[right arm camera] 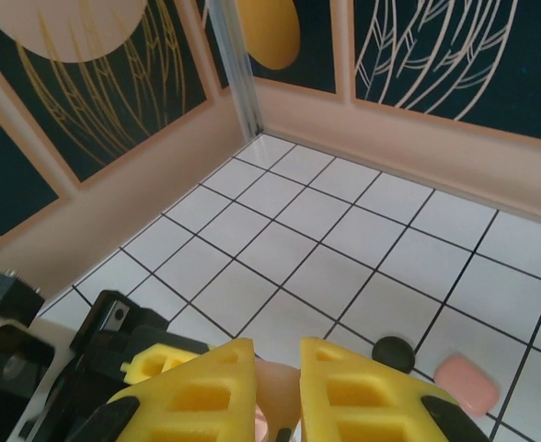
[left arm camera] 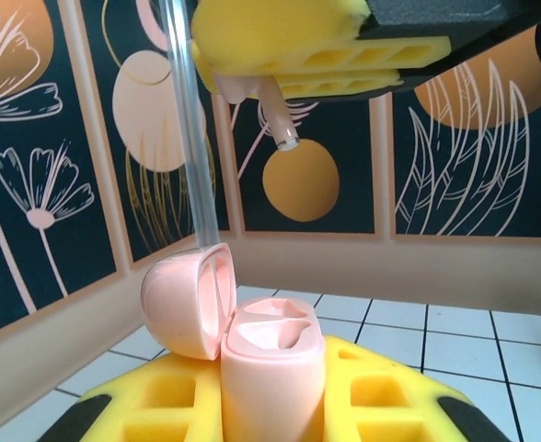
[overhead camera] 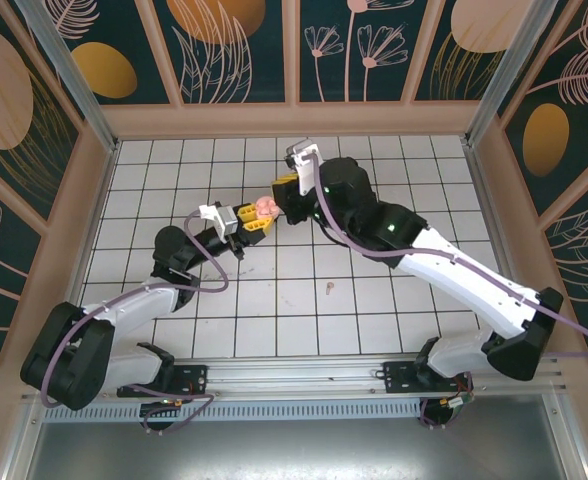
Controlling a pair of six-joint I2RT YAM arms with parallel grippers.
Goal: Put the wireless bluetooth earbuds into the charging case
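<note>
A pale peach charging case (left arm camera: 270, 378) stands upright between the yellow fingers of my left gripper (left arm camera: 270, 410), which is shut on it. Its lid (left arm camera: 180, 299) hangs open to the left and both wells are empty. Straight above it, my right gripper (left arm camera: 307, 60) is shut on a pale peach earbud (left arm camera: 272, 115) whose stem points down, well clear of the case. From above, the two grippers meet mid-table: left gripper (overhead camera: 253, 219), case (overhead camera: 266, 208), right gripper (overhead camera: 286, 191). In the right wrist view the earbud (right arm camera: 275, 391) is wedged between the yellow fingers (right arm camera: 206, 391).
Another small peach earbud (overhead camera: 330, 289) lies loose on the white tiles nearer the arm bases. A small black rounded object (right arm camera: 394, 353) and a pink rounded one (right arm camera: 466, 384) lie on the tiles beneath the right wrist. Patterned walls enclose the tiled floor (overhead camera: 394, 300).
</note>
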